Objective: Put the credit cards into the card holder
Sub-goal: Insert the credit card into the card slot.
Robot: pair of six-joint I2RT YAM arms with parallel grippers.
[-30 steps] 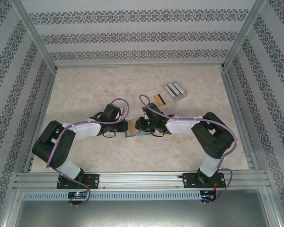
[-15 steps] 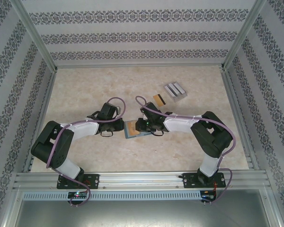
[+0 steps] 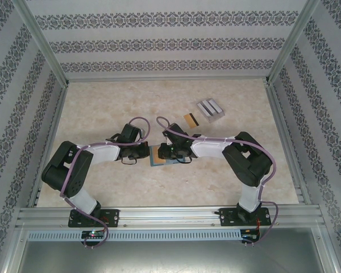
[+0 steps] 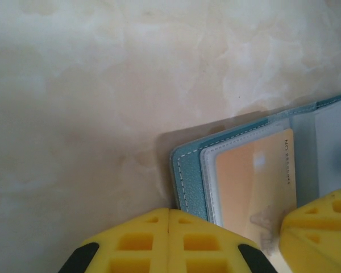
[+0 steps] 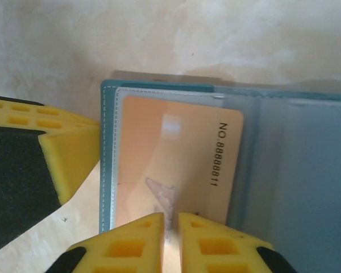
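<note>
The teal card holder (image 3: 158, 157) lies open on the table between my two grippers. An orange credit card (image 5: 170, 165) marked NO.8888811 lies under the clear film of its left pocket, also the orange credit card (image 4: 256, 182) in the left wrist view. My left gripper (image 4: 169, 224) is shut on the card holder's (image 4: 188, 176) outer left edge. My right gripper (image 5: 170, 227) stands over the near edge of that pocket, jaws almost together over a wrinkled bit of the clear film. An orange-gold card with a dark stripe (image 3: 190, 119) lies apart, farther back.
A pale grey slotted rack (image 3: 210, 109) stands at the back right, just beyond the striped card. The left gripper's yellow finger (image 5: 62, 159) sits close beside the holder's left edge in the right wrist view. Patterned walls and metal rails (image 3: 159, 213) enclose the table.
The left gripper's jaws have closed on the holder's left edge. The right arm has reached a little further left, and the orange card now lies flat in the pocket.
</note>
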